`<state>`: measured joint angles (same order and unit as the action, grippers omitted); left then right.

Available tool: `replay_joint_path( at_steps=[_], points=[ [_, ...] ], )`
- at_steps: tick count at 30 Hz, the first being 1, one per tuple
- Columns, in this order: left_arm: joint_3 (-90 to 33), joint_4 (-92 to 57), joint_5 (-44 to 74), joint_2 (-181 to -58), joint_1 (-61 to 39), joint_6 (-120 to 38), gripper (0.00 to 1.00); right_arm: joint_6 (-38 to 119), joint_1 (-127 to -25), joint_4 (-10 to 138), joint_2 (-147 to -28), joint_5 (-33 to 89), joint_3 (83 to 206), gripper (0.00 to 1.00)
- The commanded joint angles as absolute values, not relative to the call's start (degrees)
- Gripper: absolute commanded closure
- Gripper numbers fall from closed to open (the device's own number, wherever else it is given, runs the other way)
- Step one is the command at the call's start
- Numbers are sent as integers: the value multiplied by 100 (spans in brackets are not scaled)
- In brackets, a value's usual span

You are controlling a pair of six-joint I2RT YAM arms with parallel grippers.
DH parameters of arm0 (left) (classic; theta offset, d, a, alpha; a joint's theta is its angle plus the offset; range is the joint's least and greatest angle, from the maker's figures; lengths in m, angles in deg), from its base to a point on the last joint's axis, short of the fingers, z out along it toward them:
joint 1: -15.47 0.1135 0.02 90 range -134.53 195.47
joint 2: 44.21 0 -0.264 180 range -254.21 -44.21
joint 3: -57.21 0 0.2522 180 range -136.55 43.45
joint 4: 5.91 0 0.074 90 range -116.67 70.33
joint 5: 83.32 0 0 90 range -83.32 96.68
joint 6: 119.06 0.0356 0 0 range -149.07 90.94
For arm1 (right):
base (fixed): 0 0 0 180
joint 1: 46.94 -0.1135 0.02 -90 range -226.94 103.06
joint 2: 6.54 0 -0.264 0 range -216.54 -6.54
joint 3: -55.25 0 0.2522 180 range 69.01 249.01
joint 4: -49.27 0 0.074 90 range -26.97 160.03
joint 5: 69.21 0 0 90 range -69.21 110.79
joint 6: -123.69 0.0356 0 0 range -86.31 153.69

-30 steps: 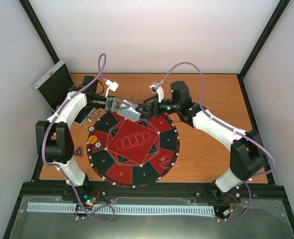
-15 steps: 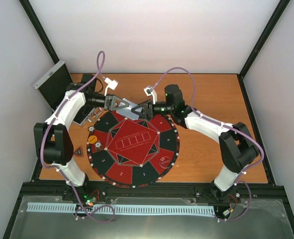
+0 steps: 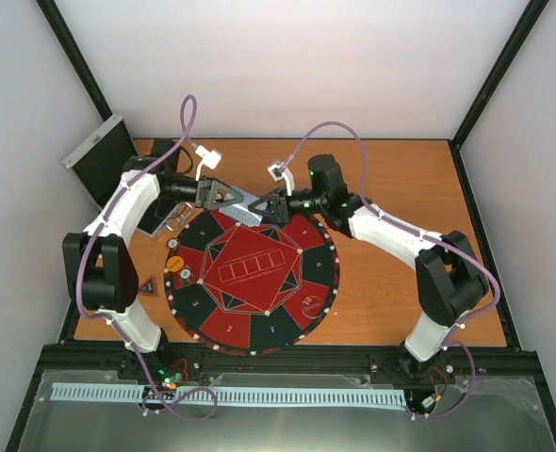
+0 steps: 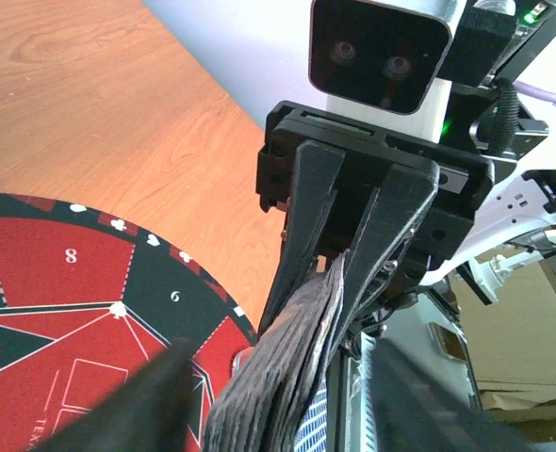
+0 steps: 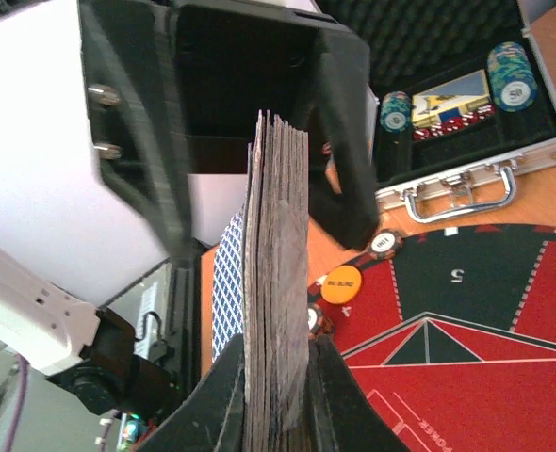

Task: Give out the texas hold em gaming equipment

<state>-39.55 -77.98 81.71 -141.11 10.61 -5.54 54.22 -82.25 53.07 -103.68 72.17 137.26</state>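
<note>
A thick deck of blue-backed playing cards (image 3: 249,206) hangs in the air over the far rim of the round red-and-black mat (image 3: 250,282), between both grippers. My right gripper (image 5: 276,405) is shut on the deck (image 5: 276,282), its fingers pressing both faces. My left gripper (image 4: 292,405) stands open. Its blurred fingers (image 4: 155,395) sit wide of the deck (image 4: 287,377) on either side. An orange button (image 5: 341,282) and a white-and-black chip (image 5: 384,243) lie at the mat's left rim, and a dark triangular marker (image 3: 148,286) lies on the table beside it.
The silver case (image 5: 466,179) lies open at the back left of the table with chip stacks (image 5: 511,75) and a card box inside. Its lid (image 3: 104,160) leans out past the table corner. Bare orange wood (image 3: 400,282) stretches right of the mat.
My right gripper has come in from the right and shut on the deck's free end. My left gripper, shut on the deck before, has opened off it. The meeting point drifted slightly back.
</note>
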Motion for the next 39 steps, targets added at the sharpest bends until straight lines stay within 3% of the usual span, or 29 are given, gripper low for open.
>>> replay_joint_path(
  at_steps=[1, 2, 3, 10, 13, 16, 22, 39],
  points=[
    [-4350, -7715, 7875, -13925, 1284, -536, 12, 4762, -8241, 6545, -10340, 6884, 14251, 97],
    [-4420, -7722, 7657, -13881, 1356, -544, 2, 4643, -8244, 6858, -10361, 6790, 14386, 97],
    [-4528, -7748, 7382, -13831, 1440, -523, 1, 4527, -8238, 7153, -10384, 6722, 14511, 97],
    [-5269, -8874, 4501, -12975, 1609, 1733, 0, 3973, -8235, 8788, -10677, 6404, 15454, 97],
    [-4675, -8767, 3329, -12315, 1502, 2950, 0, 3908, -8289, 9049, -10764, 6299, 15719, 97],
    [-3544, -7664, 2597, -11310, 929, 3785, 0, 3952, -8393, 9080, -10828, 6283, 15888, 97],
    [-1634, -5193, 2795, -9840, 296, 4649, 0, 3963, -8667, 9337, -11075, 6413, 16316, 97],
    [-1502, -5088, 2597, -10746, 158, 3840, 1, 3885, -9002, 9692, -11761, 6864, 17251, 97]
  ],
)
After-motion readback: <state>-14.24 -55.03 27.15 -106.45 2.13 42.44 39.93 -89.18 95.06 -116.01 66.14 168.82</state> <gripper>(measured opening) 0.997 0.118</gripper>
